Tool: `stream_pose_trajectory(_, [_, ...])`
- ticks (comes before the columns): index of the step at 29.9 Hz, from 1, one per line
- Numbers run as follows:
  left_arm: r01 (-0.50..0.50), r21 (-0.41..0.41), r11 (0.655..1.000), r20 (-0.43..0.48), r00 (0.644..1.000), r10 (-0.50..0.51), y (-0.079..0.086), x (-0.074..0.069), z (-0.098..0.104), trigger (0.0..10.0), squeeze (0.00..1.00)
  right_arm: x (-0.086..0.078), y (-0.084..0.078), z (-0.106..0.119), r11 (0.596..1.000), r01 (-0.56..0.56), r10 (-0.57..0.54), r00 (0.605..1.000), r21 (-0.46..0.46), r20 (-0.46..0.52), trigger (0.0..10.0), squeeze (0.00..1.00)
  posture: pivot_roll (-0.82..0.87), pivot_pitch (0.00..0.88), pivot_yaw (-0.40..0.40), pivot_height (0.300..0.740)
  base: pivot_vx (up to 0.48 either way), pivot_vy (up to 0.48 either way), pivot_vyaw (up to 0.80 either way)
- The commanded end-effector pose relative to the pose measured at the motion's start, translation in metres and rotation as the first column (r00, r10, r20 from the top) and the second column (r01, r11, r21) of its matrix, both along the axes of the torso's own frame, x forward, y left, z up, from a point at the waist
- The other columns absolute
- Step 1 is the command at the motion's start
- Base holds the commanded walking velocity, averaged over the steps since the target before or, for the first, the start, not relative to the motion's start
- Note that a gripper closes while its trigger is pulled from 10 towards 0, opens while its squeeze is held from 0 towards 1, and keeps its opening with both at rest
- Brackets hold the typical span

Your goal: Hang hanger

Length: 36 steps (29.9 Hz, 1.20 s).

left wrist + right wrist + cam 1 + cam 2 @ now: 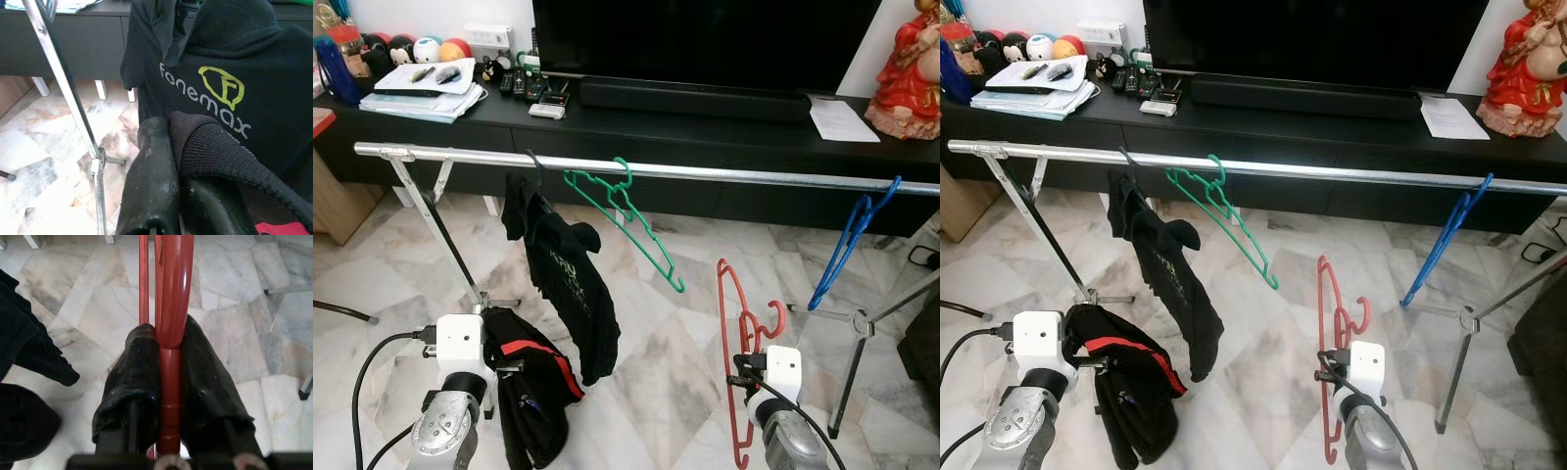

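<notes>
The left gripper (166, 147) pinches a black garment (533, 387) below the rail (724, 173); further right, the right gripper (168, 367) is clamped tight on the red hanger (736, 343), held upright below the rail.

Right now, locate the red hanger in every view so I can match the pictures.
Left eye view: red hanger lower right, upright, gripped by the right gripper.
Right eye view: red hanger lower centre-right, above the right arm.
Left wrist view: not in it; black shirt there.
Right wrist view: red hanger runs between the shut jaws.
Shared landmark: silver rail, with the blue hanger hanging beyond.
</notes>
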State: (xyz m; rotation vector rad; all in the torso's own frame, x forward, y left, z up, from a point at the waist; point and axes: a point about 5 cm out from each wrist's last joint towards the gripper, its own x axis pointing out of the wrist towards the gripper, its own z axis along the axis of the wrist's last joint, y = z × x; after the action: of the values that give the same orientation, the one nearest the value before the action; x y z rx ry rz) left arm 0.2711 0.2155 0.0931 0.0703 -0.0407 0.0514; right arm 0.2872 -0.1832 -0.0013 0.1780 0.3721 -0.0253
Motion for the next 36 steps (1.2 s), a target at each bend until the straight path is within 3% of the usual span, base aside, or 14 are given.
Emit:
stream_pose_trajectory(1, [0.005, 0.03, 1.0, 0.029, 1.0, -0.006, 0.002, -0.002, 0.006, 10.0, 0.0, -0.001, -0.001, 0.0, 1.0, 0.016, -0.016, 1.0, 0.003, 0.012, 10.0, 0.0, 0.06, 0.083, -0.046, 0.74, 0.0, 0.0, 0.0])
stream_pose_trajectory(9, [0.018, 0.021, 1.0, 0.02, 1.0, -0.018, 0.003, 0.003, 0.005, 10.0, 0.0, 0.003, 0.005, 0.004, 1.0, 0.021, -0.021, 0.999, 0.014, 0.024, 10.0, 0.0, 0.04, 0.061, -0.019, 0.74, 0.0, 0.0, 0.0])
stream_pose_trajectory(20, [0.021, 0.018, 1.0, 0.022, 1.0, -0.022, 0.002, 0.003, 0.006, 10.0, 0.0, 0.006, 0.004, 0.005, 0.999, 0.046, -0.046, 0.999, -0.005, 0.021, 10.0, 0.0, 0.05, 0.095, -0.026, 0.74, 0.0, 0.0, 0.0])
stream_pose_trajectory(36, [0.025, 0.013, 1.0, 0.025, 0.999, -0.025, -0.002, 0.001, 0.005, 10.0, 0.0, 0.012, 0.0, 0.01, 0.995, 0.103, -0.103, 0.995, -0.011, 0.007, 10.0, 0.0, 0.04, 0.117, -0.04, 0.74, 0.271, 0.0, 0.0])
